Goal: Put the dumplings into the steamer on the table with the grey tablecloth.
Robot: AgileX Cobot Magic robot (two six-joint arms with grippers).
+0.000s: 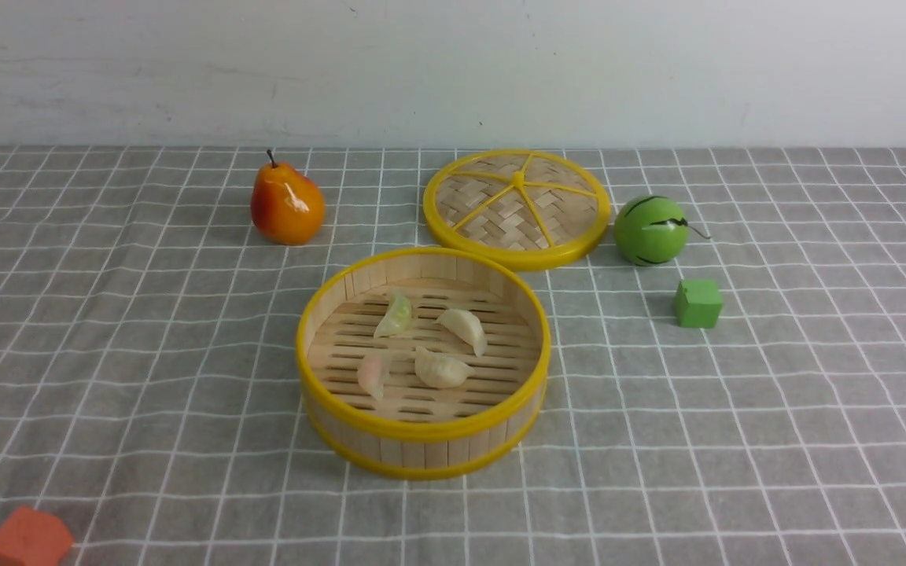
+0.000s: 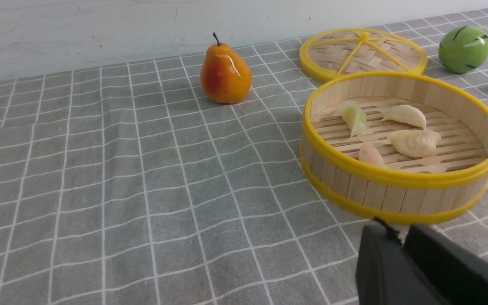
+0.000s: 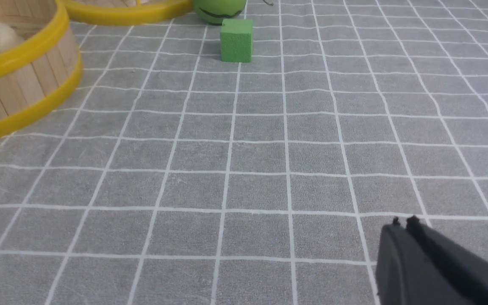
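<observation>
Orange cube [image 1: 28, 539] cut by front view's bottom edge, pinkish dumpling [image 2: 371, 155] half hidden behind steamer [image 2: 396, 180] rim

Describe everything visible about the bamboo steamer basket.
The steamer is a round, deep, open-topped basket of pale wood, its wall made of vertical slats bound by yellow rims at top and bottom. Its floor is slatted with narrow gaps. It stands upright on the grey tablecloth near the middle of the table. Four dumplings lie inside: one greenish, one pinkish, two cream-white. Its flat woven lid lies just behind it, toward the wall; whether they touch is unclear. No gripper touches the steamer.
</observation>
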